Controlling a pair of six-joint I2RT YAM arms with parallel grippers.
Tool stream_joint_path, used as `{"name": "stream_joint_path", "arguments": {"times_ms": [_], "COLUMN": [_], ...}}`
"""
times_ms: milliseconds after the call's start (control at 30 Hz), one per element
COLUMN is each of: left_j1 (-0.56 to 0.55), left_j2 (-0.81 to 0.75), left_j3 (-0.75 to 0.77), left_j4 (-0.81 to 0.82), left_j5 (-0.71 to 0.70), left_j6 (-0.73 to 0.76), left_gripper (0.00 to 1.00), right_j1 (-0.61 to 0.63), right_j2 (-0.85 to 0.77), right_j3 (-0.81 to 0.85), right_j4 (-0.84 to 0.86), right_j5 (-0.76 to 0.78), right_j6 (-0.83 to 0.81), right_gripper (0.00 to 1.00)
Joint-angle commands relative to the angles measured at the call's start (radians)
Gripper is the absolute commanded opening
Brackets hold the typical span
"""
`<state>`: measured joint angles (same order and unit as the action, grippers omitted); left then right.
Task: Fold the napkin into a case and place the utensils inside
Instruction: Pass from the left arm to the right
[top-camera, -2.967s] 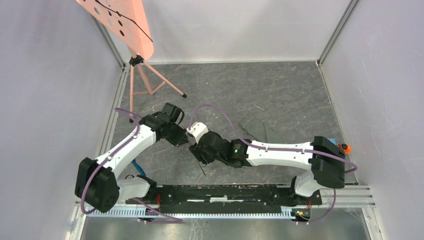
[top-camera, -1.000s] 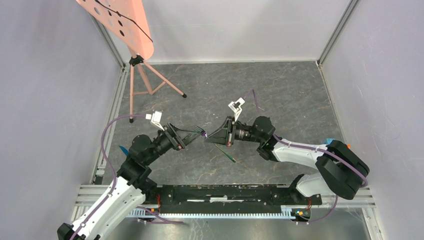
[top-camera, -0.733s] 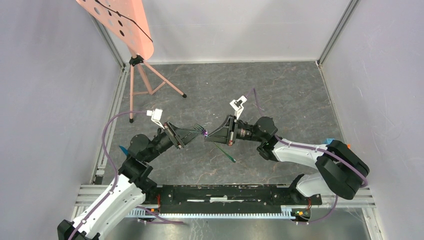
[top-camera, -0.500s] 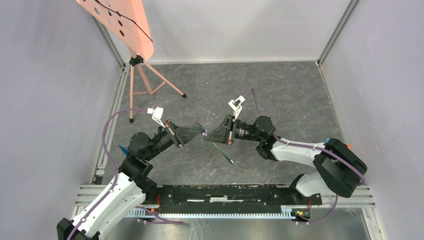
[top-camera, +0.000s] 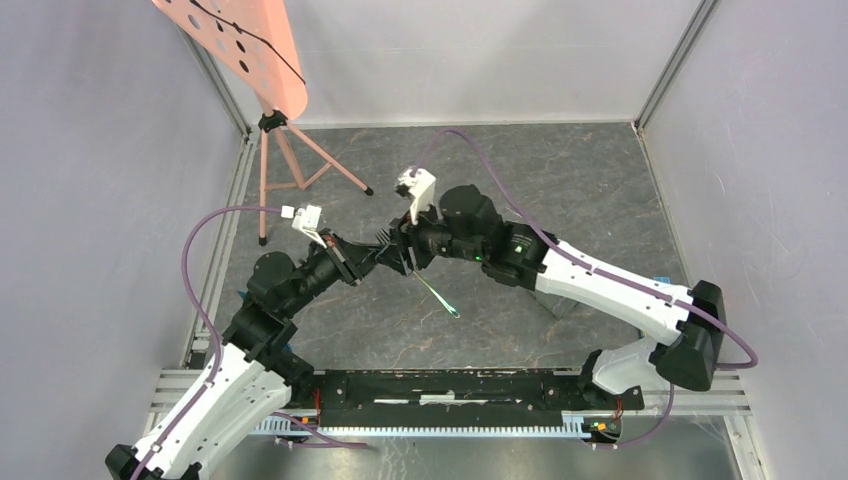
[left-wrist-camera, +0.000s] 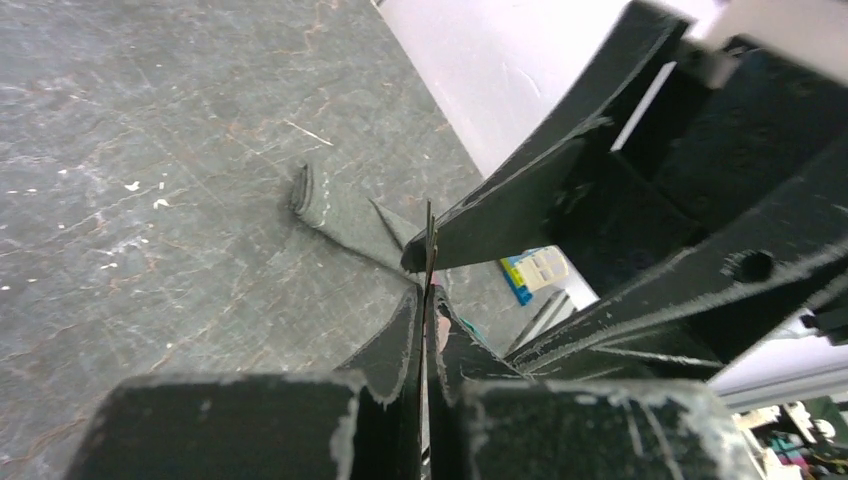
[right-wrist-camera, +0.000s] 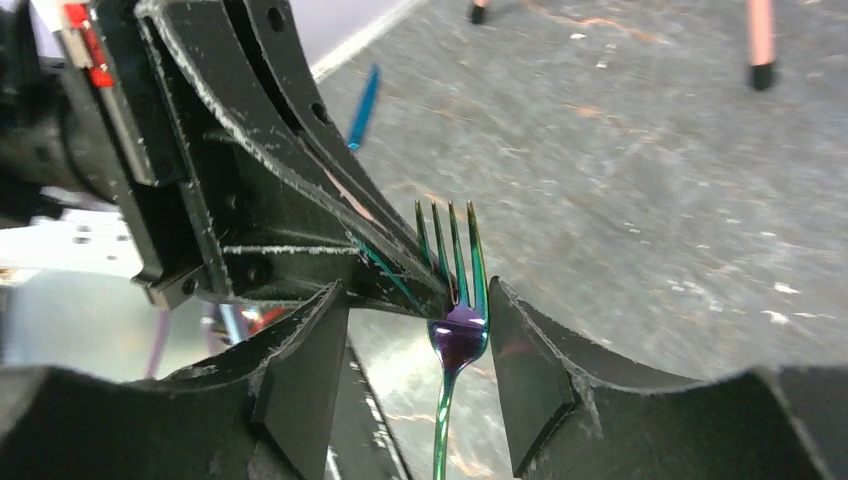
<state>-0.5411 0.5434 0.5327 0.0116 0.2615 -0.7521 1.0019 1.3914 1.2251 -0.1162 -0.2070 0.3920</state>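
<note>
Napkin (left-wrist-camera: 335, 205) lies on the floor already folded down to a narrow, flat strip. One end shows stacked layers, and I cannot tell whether it is a finished case. Nothing shows inside it, so by my reading the folding is largely done and the loading is all still to do. Fork (right-wrist-camera: 456, 300) is in the air, well apart from the napkin and to its left in the overhead view, caught between both arms. Left gripper (left-wrist-camera: 424, 310) is clamped tight on the fork at the base of the tines, with the thin edge of metal pinched between its pads. Right gripper (right-wrist-camera: 415, 290) stands parted, a finger on either side of the fork's neck with daylight showing, holding nothing. This looks like a handover, with the left arm now carrying the fork. A second piece, blue (right-wrist-camera: 362, 95), lies on the floor further left of the napkin than the fork and is not yet picked up. A blue-and-white block (left-wrist-camera: 538, 270) sits near the napkin on the side away from the fork. The fork is thin, hard metal with four tines and an oily green-to-purple sheen. The napkin is soft dark grey cloth, creased, close to the floor's colour. The floor (top-camera: 590, 190) is slate-like, veined and scratched. The gripper fingers are black plastic with worn, whitish edges.
</note>
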Motion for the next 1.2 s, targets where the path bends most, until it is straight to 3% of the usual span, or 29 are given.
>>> {"name": "stream_joint_path", "arguments": {"times_ms": [0, 200, 567, 900, 1167], "left_j1": [-0.007, -0.007, -0.007, -0.007, -0.008], "left_j2": [0.018, 0.02, 0.029, 0.026, 0.027], "left_j3": [0.061, 0.065, 0.065, 0.067, 0.072], "left_j4": [-0.089, -0.106, -0.093, -0.09, -0.099], "left_j5": [-0.035, -0.051, -0.042, -0.039, -0.044], "left_j6": [0.096, 0.103, 0.093, 0.086, 0.096], "left_gripper": [0.02, 0.02, 0.02, 0.02, 0.02], "right_j1": [0.087, 0.134, 0.138, 0.137, 0.138], "right_j2": [0.107, 0.153, 0.155, 0.187, 0.193], "right_j3": [0.217, 0.314, 0.287, 0.306, 0.304], "right_j4": [-0.413, -0.485, -0.474, -0.452, -0.459], "right_j5": [0.348, 0.409, 0.373, 0.371, 0.368], "right_j6": [-0.235, -0.266, -0.277, -0.282, -0.282], "right_gripper": [0.59, 0.53, 0.46, 0.24, 0.28]}}
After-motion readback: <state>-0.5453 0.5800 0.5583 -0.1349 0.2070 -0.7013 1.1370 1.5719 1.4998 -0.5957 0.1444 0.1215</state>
